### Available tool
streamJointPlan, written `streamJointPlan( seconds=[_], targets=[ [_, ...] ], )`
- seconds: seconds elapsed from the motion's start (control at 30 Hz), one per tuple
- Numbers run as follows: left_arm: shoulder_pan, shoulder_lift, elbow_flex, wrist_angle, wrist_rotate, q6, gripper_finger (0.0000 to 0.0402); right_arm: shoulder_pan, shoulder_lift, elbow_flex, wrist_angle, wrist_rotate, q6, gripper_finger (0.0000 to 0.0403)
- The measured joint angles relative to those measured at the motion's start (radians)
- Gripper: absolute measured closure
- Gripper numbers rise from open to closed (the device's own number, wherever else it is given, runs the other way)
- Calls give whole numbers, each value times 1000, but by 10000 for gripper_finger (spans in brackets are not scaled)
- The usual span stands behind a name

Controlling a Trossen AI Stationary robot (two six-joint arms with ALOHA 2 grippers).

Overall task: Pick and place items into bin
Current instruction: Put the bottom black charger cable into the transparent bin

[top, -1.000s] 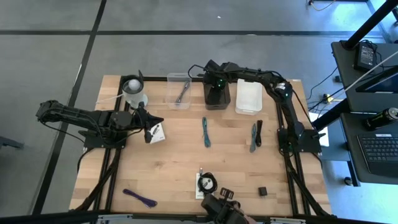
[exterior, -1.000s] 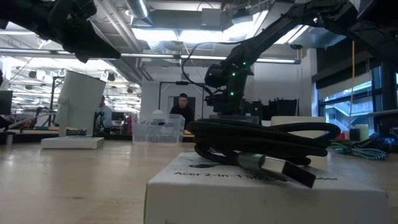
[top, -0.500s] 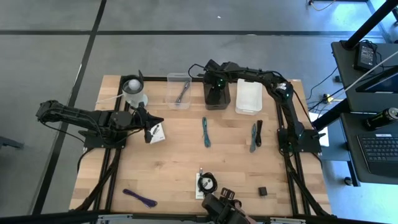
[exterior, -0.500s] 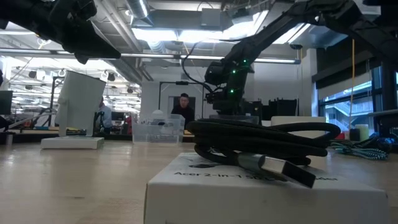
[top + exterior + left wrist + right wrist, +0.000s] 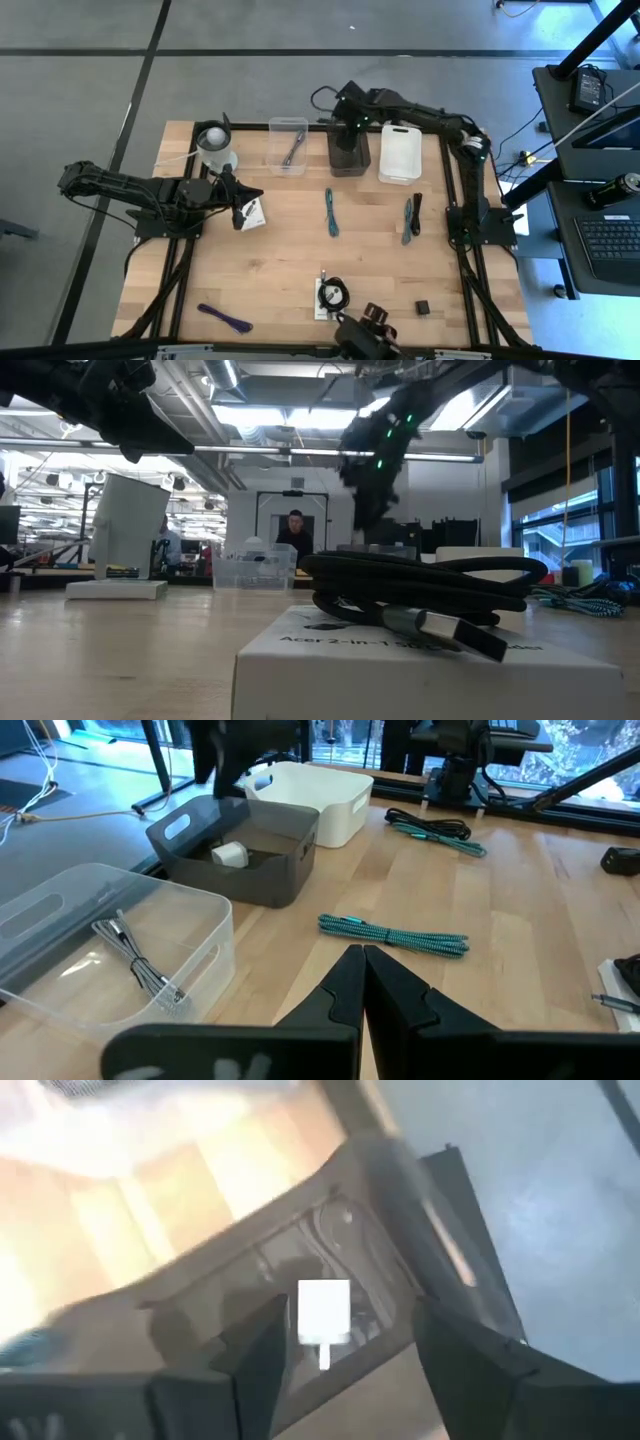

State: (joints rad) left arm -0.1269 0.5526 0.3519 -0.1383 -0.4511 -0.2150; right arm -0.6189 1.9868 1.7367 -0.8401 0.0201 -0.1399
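Note:
My right gripper (image 5: 347, 120) hangs open over the dark grey bin (image 5: 349, 155) at the table's far edge. In the right wrist view its fingers (image 5: 255, 1365) frame a small white block (image 5: 323, 1312) lying on the bin's floor. My left gripper (image 5: 238, 212) is shut and hovers above the table beside a white card (image 5: 256, 211). A teal strap (image 5: 330, 212), a grey-teal and black strap pair (image 5: 409, 218), a purple strap (image 5: 224, 317), a tiny black cube (image 5: 422, 308) and a black coiled cable (image 5: 333, 294) on a white box all lie on the wood.
A clear bin (image 5: 288, 145) holding a grey cable stands left of the dark bin, and a white bin (image 5: 398, 155) stands right of it. A white round object (image 5: 214, 146) sits at the far left. Bare wood lies in the table's middle. A person shows in the room behind.
My right gripper has risen up out of the dark grey bin. The white block stays on the bin's floor.

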Motion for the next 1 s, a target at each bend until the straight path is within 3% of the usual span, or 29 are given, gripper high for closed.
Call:
streamJointPlan(
  seconds=[0.2, 0.5, 0.63, 0.8, 1.0],
  targets=[
    [0, 0, 0, 0, 0, 0, 398, 15, -158, 0, -61, -101, 163, 236],
    [0, 0, 0, 4, -3, 0, 398, 130, -329, -32, -160, -108, 269, 306],
    [0, 0, 0, 4, -1, 0, 399, 227, -434, -200, -74, -95, 362, 345],
    [0, 0, 0, 3, 58, 0, 399, 366, -603, -513, 186, -89, 559, 394],
    [0, 0, 0, 4, 135, 63, 399, 525, -747, -773, 315, -18, 803, 393]
  ],
)
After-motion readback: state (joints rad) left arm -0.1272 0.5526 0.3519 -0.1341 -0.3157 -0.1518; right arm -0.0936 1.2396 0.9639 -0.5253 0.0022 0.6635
